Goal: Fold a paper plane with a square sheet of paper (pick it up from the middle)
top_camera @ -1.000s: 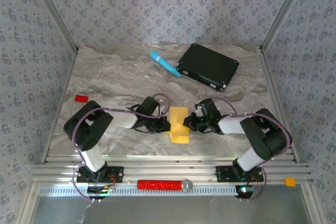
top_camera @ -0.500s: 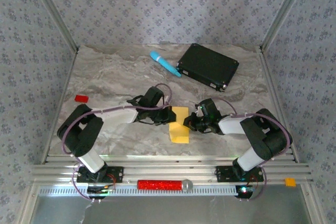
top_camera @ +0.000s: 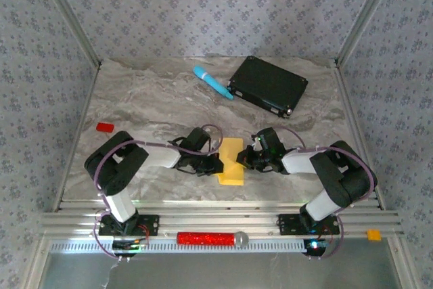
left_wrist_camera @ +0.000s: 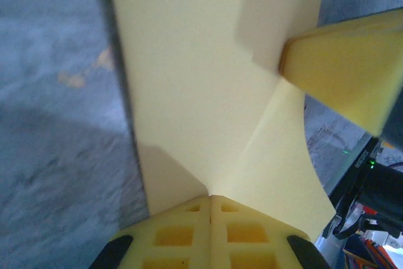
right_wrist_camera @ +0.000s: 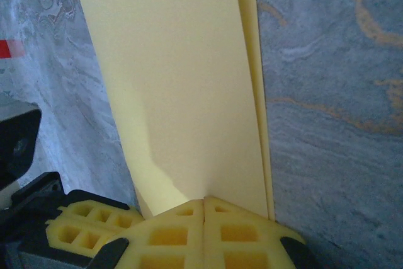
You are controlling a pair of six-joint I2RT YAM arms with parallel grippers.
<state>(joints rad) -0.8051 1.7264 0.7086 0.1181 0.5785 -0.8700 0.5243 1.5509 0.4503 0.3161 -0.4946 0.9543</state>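
Note:
The square sheet of paper (top_camera: 231,159) is yellow and lies folded into a long rectangle near the table's front middle. My left gripper (top_camera: 215,164) is shut, its tips (left_wrist_camera: 210,196) touching the paper (left_wrist_camera: 189,80) at its left edge, where one layer curls up. My right gripper (top_camera: 242,160) is also shut, tips (right_wrist_camera: 203,201) resting on the paper (right_wrist_camera: 182,80) at its right edge. The right fingertip (left_wrist_camera: 343,67) shows over the sheet in the left wrist view, and the left fingers (right_wrist_camera: 82,225) show in the right wrist view. A paper plane is out of view.
A black flat box (top_camera: 268,86) and a light-blue cylinder (top_camera: 212,82) lie at the back. A small red block (top_camera: 104,126) sits at the left. A red cylinder (top_camera: 206,238) lies on the front rail. Patterned walls close three sides.
The left arm reached out farther half a second ago and has pulled back, its tips now at the paper's lower left edge. The right arm has hardly moved.

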